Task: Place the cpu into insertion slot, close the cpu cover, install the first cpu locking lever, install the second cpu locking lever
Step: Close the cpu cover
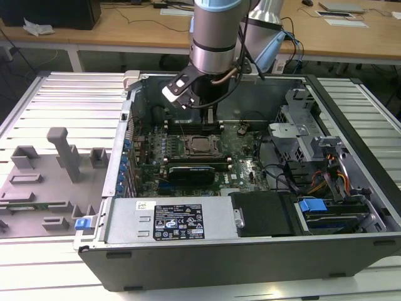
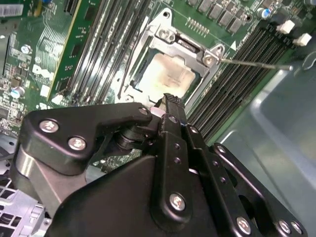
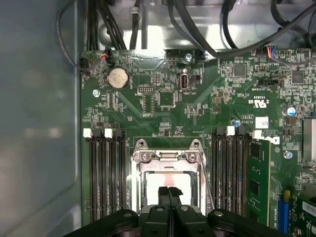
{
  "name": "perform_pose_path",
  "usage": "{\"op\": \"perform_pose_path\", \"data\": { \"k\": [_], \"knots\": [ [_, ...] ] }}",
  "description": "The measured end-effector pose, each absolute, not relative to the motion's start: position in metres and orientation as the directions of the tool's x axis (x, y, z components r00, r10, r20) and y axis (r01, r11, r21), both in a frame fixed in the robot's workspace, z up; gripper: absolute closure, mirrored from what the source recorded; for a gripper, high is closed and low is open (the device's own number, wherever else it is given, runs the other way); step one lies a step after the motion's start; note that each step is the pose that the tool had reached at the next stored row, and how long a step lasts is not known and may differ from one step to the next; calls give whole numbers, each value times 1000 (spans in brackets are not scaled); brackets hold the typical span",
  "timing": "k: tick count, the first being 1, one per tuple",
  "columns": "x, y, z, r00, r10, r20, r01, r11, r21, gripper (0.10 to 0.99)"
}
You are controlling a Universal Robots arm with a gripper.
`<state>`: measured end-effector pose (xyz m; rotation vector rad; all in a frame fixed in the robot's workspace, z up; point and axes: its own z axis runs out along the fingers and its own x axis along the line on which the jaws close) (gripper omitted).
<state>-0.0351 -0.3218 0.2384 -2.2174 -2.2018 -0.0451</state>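
Above the cpu, the gripper hovers (jaws pressed together).

Black & white label on metal box at case front: rows of print & cert. marks, too small to read. Small sticker beside it, same. White silkscreen print on green board: can't make out.

we see a slatted metal table carrying an open computer case; at nine o'clock, a grey fixture plate.
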Motion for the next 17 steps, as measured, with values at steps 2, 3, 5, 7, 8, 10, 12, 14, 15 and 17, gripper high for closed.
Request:
{"op": "perform_pose_path", "data": {
  "k": [2, 3, 5, 7, 8, 10, 12, 14, 15, 17],
  "knots": [
    [-36, -322, 236, 7, 999, 32, 1000, -7, 9, 980],
    [-37, -322, 235, 7, 999, 32, 1000, -7, 9, 980],
    [-38, -323, 231, 7, 999, 32, 1000, -7, 9, 980],
    [-38, -323, 229, 7, 999, 32, 1000, -7, 9, 980],
    [-38, -323, 229, -18, 999, 32, 1000, 18, 9, 980],
    [-38, -323, 229, -38, 999, 32, 999, 38, 9, 980],
    [-38, -323, 229, -110, 993, 32, 994, 109, 9, 980],
    [-38, -323, 229, -150, 988, 32, 989, 150, 9, 980],
    [-38, -323, 229, -179, 983, 32, 984, 179, 9, 980],
    [-38, -323, 229, -267, 963, 32, 964, 267, 9, 980]
  ]
}}
